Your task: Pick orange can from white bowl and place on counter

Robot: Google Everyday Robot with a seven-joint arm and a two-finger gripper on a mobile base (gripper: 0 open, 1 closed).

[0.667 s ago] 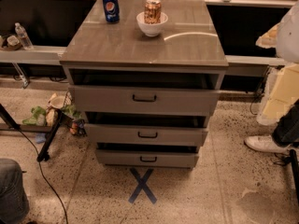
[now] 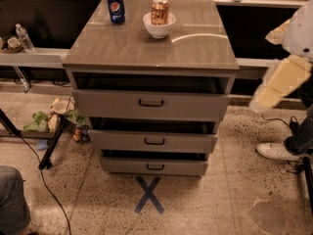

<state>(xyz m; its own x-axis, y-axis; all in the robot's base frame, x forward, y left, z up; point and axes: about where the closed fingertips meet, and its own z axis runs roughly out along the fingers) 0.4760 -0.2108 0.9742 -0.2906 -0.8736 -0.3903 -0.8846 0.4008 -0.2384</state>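
Note:
The orange can [image 2: 159,11] stands upright inside the white bowl [image 2: 159,27] at the back middle of the counter [image 2: 151,48], the grey-brown top of a cabinet with three drawers. My arm comes in from the right edge, blurred. Its cream-coloured gripper end [image 2: 266,94] hangs to the right of the cabinet, above counter height and well away from the can and bowl. It holds nothing that I can see.
A blue Pepsi can [image 2: 116,6] stands on the counter left of the bowl. A person's shoe [image 2: 276,151] and cables lie on the floor at the right. A tripod leg [image 2: 51,146] and litter are at the left. A blue X [image 2: 149,195] marks the floor in front.
The arm's cream end has shifted a little up and to the left, toward the cabinet's right side. The can, bowl and Pepsi can have not moved.

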